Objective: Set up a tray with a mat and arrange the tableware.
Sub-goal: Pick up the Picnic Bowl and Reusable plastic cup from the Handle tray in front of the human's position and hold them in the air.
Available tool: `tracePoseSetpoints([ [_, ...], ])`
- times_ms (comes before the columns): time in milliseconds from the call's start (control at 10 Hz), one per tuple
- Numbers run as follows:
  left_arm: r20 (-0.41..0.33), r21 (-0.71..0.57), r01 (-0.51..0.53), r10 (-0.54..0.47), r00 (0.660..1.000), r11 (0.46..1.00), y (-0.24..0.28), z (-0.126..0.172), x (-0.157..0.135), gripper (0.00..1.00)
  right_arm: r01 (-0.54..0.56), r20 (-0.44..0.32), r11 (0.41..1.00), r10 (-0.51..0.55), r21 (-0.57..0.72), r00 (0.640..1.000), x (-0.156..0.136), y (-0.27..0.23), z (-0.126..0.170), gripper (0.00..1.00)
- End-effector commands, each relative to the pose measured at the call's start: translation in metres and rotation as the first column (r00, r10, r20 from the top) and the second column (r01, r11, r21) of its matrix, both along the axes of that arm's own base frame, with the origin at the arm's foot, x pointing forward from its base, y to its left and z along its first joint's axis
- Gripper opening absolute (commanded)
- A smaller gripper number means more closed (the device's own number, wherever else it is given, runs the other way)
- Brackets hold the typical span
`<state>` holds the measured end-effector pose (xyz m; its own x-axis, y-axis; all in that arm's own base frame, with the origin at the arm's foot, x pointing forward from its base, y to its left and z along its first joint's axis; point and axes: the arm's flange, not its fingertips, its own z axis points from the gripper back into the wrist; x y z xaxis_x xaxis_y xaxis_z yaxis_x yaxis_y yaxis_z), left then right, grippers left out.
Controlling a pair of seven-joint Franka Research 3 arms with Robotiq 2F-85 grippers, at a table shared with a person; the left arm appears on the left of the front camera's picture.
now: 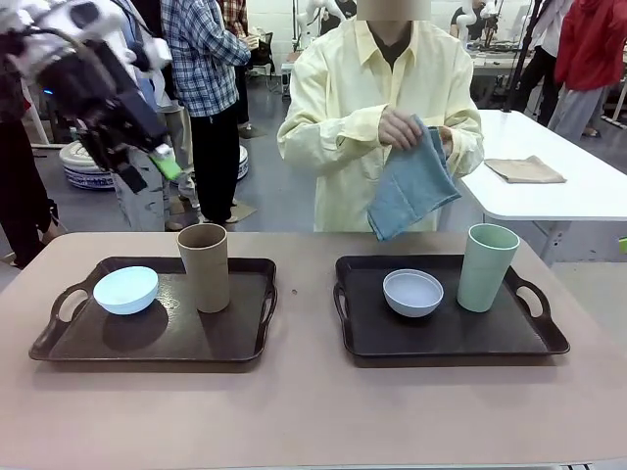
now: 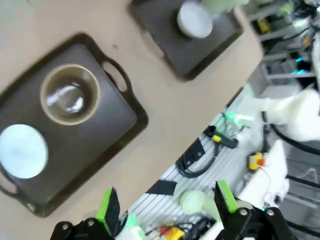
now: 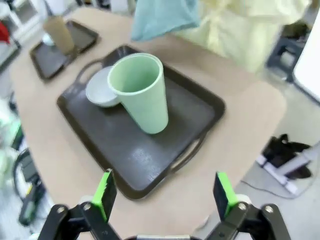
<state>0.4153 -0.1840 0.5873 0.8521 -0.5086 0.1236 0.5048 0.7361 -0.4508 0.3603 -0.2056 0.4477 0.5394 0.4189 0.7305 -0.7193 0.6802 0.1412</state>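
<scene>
Desk (image 1: pixel 313 411) is bearing left tray (image 1: pixel 59 343) (blue bowl (image 1: pixel 125 290), tan cup (image 1: pixel 204 266)) and right tray (image 1: pixel 451 338) (grey bowl (image 1: pixel 412 293), green cup (image 1: pixel 487 266)), both unlined. Person (image 1: pixel 343 98) is holding mat (image 1: pixel 411 191) at the far side. My left hand (image 1: pixel 149 174) and right hand (image 3: pixel 164 190) are hanging wide, empty; I am expecting tray-clearing next.

No lettering, label, brand mark, number or sign can be read on the left tray (image 1: pixel 147 354), the right tray (image 1: pixel 451 348), the tan-brown cup (image 1: pixel 204 266), the pale green cup (image 1: pixel 487 266), the light blue bowl (image 1: pixel 125 290), the pale grey-white bowl (image 1: pixel 412 293) or the blue cloth (image 1: pixel 411 191).
</scene>
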Motion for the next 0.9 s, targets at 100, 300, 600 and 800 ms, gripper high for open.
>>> tracePoseSetpoints([
  [100, -0.074, 0.148, -0.012, 0.023, 0.997, 0.989, -0.067, -0.025, 0.027, 1.0, -0.226, -0.126, 0.972, 0.216, -0.067, 0.968, 0.015, -0.009, -0.001, 1.0],
  [300, -0.124, 0.076, 0.021, -0.011, 0.992, 0.997, -0.102, -0.047, 0.032, 1.0, -0.263, -0.15, 0.963, 0.253, -0.055, 0.956, 0.019, -0.008, -0.007, 1.0],
  [600, -0.113, 0.109, 0.023, -0.011, 0.994, 0.994, -0.095, -0.053, 0.022, 1.0, -0.229, -0.15, 0.973, 0.221, -0.038, 0.964, 0.016, 0.002, -0.008, 1.0],
  [800, -0.113, 0.109, 0.023, -0.011, 0.994, 0.994, -0.095, -0.053, 0.022, 1.0, -0.229, -0.15, 0.973, 0.221, -0.038, 0.964, 0.016, 0.002, -0.008, 1.0],
])
